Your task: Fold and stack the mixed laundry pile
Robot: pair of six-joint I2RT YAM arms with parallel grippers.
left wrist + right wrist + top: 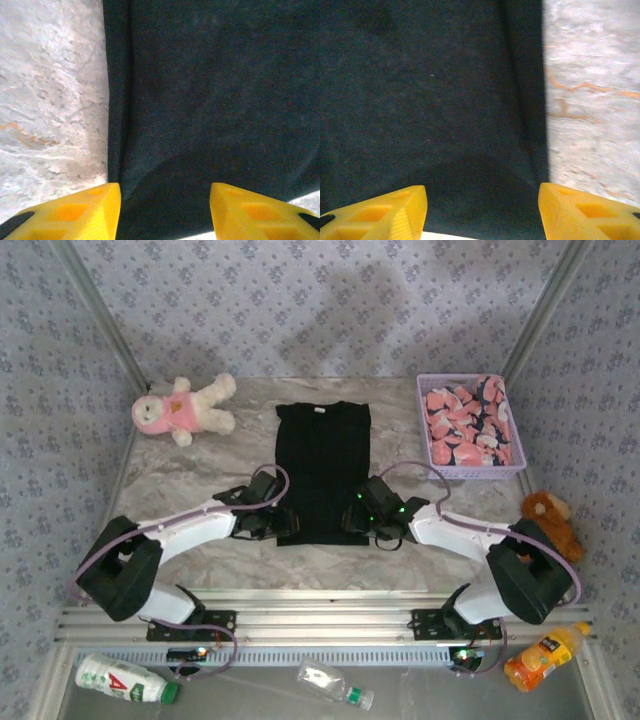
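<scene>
- green-labelled bottle [122, 679], clear bottle [336, 686], orange juice bottle [545, 656]: all lying on their sides at the near rail, by the arm bases.
- left gripper [165, 215]: yellow fingers spread apart with nothing between them, low over the near left corner of the black T-shirt [322, 468]. The shirt's left edge runs beside the bare marble bench [180, 490].
- right gripper [482, 215]: likewise open and empty, low over the shirt's near right corner.
- black T-shirt: flat at mid-bench between the two arms, a long rectangle (collar at the far end).
- brown plush toy [548, 520]: at the bench's right edge, beside the right arm.
- pink-and-white plush toy [185, 410]: far left, lying down, well apart from the shirt.
- lavender mesh basket [478, 471]: far right, holding the pink garment [465, 425] (dark and white print), bunched inside.
</scene>
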